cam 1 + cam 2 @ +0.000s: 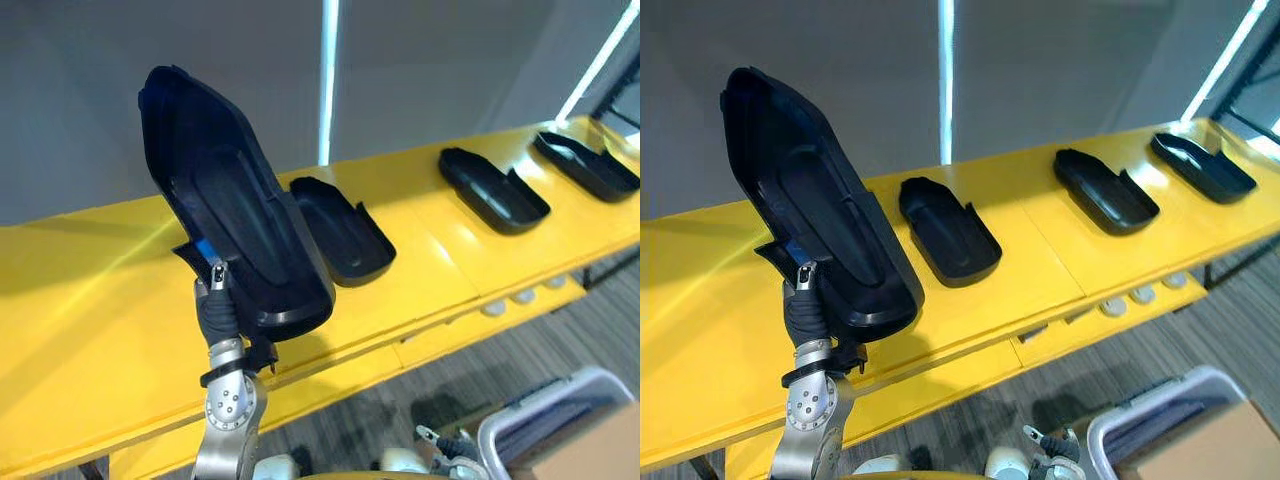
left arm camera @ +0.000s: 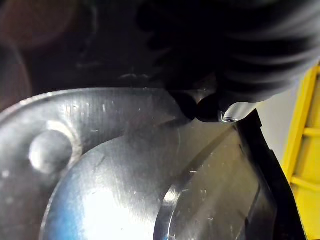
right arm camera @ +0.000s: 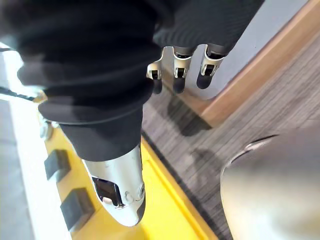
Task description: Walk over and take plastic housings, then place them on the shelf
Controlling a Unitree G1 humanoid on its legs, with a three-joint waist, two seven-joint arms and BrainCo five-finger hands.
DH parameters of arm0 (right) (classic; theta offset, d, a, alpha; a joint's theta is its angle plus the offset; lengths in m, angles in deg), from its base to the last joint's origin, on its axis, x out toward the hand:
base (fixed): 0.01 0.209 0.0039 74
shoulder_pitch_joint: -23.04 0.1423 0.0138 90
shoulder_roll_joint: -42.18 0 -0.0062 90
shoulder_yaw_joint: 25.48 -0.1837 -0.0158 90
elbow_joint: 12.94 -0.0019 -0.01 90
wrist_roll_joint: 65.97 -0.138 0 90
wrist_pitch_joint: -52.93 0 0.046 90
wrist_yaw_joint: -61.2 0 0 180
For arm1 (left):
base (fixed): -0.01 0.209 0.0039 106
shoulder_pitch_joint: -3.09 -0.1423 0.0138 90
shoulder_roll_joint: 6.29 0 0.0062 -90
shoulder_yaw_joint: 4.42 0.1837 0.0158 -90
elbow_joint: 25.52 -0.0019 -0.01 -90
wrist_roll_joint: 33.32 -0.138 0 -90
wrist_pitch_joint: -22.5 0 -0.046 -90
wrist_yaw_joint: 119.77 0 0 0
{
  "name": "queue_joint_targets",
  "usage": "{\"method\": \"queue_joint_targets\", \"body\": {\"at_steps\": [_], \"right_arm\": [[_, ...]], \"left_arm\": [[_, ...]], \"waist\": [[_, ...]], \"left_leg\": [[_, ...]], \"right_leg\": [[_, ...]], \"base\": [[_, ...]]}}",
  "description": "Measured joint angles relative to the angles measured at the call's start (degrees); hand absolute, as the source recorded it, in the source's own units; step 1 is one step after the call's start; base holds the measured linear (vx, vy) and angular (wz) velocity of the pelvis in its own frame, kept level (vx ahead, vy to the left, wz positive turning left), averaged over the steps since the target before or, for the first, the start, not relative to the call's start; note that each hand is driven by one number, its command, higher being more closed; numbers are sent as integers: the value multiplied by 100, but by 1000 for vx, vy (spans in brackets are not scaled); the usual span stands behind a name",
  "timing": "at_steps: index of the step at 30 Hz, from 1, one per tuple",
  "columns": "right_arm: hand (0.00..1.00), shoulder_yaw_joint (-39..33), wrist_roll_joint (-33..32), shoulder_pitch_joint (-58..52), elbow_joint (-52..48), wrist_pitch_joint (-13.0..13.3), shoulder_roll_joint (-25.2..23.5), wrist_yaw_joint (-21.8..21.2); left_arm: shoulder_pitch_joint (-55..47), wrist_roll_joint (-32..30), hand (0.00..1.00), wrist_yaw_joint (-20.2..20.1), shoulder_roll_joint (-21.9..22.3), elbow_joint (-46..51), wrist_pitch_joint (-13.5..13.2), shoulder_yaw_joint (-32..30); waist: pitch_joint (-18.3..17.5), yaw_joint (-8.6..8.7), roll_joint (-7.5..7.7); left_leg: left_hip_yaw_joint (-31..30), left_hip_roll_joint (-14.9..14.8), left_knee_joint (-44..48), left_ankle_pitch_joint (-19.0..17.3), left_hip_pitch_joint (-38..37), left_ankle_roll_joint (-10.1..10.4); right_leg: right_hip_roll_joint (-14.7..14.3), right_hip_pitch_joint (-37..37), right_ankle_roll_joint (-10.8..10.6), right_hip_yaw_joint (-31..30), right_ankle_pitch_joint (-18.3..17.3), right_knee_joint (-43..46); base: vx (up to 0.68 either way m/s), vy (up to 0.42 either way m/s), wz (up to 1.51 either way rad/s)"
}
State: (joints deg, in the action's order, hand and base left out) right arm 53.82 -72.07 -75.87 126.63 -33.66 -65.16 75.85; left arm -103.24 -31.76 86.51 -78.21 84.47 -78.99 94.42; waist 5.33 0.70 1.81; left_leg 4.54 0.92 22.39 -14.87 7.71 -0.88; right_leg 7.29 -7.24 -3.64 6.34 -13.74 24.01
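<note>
Three housings (image 1: 340,232) are already lying on the shelf (image 1: 90,300) — left hand (image 1: 215,305) is clutching a fourth housing (image 1: 235,200) over its front edge, right hand (image 3: 207,65) is dangling slack.

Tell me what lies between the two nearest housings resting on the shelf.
Nothing: bare yellow shelf separates the near housing from the middle housing, clear in the right eye view.

grey bin (image 1: 590,373) | cardboard box (image 1: 592,452) beside it; wood-plank floor (image 1: 520,345); grey wall (image 1: 430,70)
</note>
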Motion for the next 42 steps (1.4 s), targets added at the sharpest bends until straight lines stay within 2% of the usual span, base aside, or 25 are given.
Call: {"method": "queue_joint_targets", "body": {"at_steps": [2,3,8,13,16,17,18,21,23,25,26,27,28,30,31,32,34,35,36,37,38,39,40,41,42], "right_arm": [[0,-4,1,5,-115,-4,14,1],[0,-3,0,2,-118,-4,10,3],[0,0,-1,-224,-153,-8,-87,3],[0,4,-4,-281,-135,-8,-91,12],[0,-14,-11,-270,-137,-2,-83,27],[0,2,-12,-248,-111,10,-121,32],[0,-8,-13,-189,-48,10,-97,40],[0,-56,-8,-180,153,4,-3,68],[0,-202,-15,-136,325,4,52,103],[0,-305,-2,-161,476,0,147,164],[0,-347,3,-165,669,-18,219,173],[0,-409,5,-137,745,-24,210,168],[0,-453,28,-110,799,-48,76,191],[0,-458,152,-25,771,-109,-38,200],[0,-385,235,42,737,-115,-48,197],[0,-209,330,143,765,-131,-93,195],[0,10,457,273,810,-131,-111,188],[0,43,472,314,735,-133,-124,164],[0,44,467,308,725,-128,-127,162],[0,43,463,297,720,-123,-121,163],[0,51,461,275,721,-121,-104,162],[0,55,451,274,722,-121,-84,162],[0,49,435,288,702,-113,-65,159],[0,35,438,274,580,-110,-33,161],[0,24,431,228,518,-109,-3,162]], "left_arm": [[-67,4,100,-29,123,26,1,-5],[-64,10,100,-45,119,25,1,14],[-65,8,100,-229,123,17,10,81],[-29,5,100,-230,107,17,60,142],[58,2,100,-204,109,19,122,161],[102,1,100,-167,97,18,120,170],[194,0,100,-112,94,16,123,174],[252,2,100,-47,75,12,117,228],[279,2,100,2,69,-5,111,247],[351,5,100,36,90,-68,111,310],[430,2,100,35,68,-146,94,353],[490,4,100,39,29,-207,95,363],[634,6,100,86,-115,-358,95,335],[619,8,100,187,-358,-496,109,245],[586,6,100,264,-445,-507,114,167],[629,0,100,302,-495,-494,95,114],[644,-4,100,318,-475,-490,76,68],[634,-8,100,314,-429,-494,83,73],[632,-7,100,317,-406,-495,91,72],[627,-8,100,314,-353,-495,98,65],[616,-8,100,301,-173,-490,98,57],[616,-17,100,264,-46,-489,101,59],[621,-49,100,238,37,-496,109,63],[591,-138,100,221,122,-490,153,97],[550,-192,100,179,118,-490,170,189]], "waist": [[-76,-63,-128],[-72,-58,-118],[-157,-152,80],[-174,-154,122],[-133,-156,220],[-113,-164,261],[-89,-143,289],[-84,-76,321],[-109,61,282],[-209,155,111],[-317,177,43],[-330,179,101],[-318,173,318],[-289,142,437],[-266,92,420],[-267,-6,419],[-265,18,414],[-246,63,388],[-237,102,379],[-237,117,378],[-236,94,377],[-220,66,356],[-211,42,343],[-121,22,185],[-126,24,129]], "left_leg": [[62,-219,69,-55,127,78],[87,-252,41,-48,110,69],[332,-381,-245,69,-282,240],[228,-373,-322,162,-330,346],[292,-385,-138,279,-176,449],[610,-584,80,91,-70,213],[988,-1013,473,-26,61,86],[924,-1839,646,41,199,171],[548,-2024,391,249,240,324],[-3,-2056,-193,1112,241,297],[-281,-1930,-305,866,215,940],[-292,-1845,-347,753,213,1126],[-259,-1650,-395,666,223,1255],[-115,-1549,-306,603,188,1147],[88,-1633,-173,542,112,1044],[338,-1636,-92,513,76,1008],[504,-1574,-35,428,95,870],[575,-1476,-62,380,105,785],[569,-1470,-74,377,104,778],[565,-1460,-100,377,73,778],[561,-1396,-107,377,27,781],[558,-1352,-85,364,40,801],[506,-1360,-60,352,62,819],[402,-1398,-141,378,57,846],[349,-1403,-282,452,37,848]], "right_leg": [[-159,19,65,90,47,-232],[-188,44,69,105,49,-263],[-312,585,148,182,99,-804],[-306,847,157,518,134,-1021],[-215,900,167,759,140,-983],[-180,884,237,808,179,-980],[-134,861,265,880,163,-931],[124,847,268,942,155,-791],[338,854,213,964,154,-742],[480,852,-103,1040,150,-702],[583,833,-342,1074,167,-719],[681,824,-431,1075,228,-733],[897,823,-540,1067,438,-825],[984,788,-509,914,1026,-947],[943,581,-270,749,1344,-804],[874,333,39,752,1433,-680],[931,226,179,928,1567,-641],[943,177,21,803,1380,-591],[752,135,-196,522,1068,-390],[480,93,-310,265,675,-167],[49,135,-313,-31,-25,41],[16,210,-208,-33,-241,-50],[-30,243,-240,-101,-343,-125],[-113,284,-178,-69,-344,-119],[-128,280,-147,-11,-359,-116]], "base": [[152,-147,-2],[180,-137,-2],[169,-68,1],[95,-41,33],[38,-48,49],[29,-21,30],[18,14,31],[34,133,20],[73,368,24],[102,454,30],[82,377,26],[98,550,32],[35,417,16],[9,363,-26],[-43,356,-87],[-91,399,-95],[-112,268,-53],[-86,129,-11],[-118,79,2],[-134,-72,13],[-161,-98,11],[-149,-115,8],[-158,-95,12],[-222,-110,19],[-218,-128,29]]}}
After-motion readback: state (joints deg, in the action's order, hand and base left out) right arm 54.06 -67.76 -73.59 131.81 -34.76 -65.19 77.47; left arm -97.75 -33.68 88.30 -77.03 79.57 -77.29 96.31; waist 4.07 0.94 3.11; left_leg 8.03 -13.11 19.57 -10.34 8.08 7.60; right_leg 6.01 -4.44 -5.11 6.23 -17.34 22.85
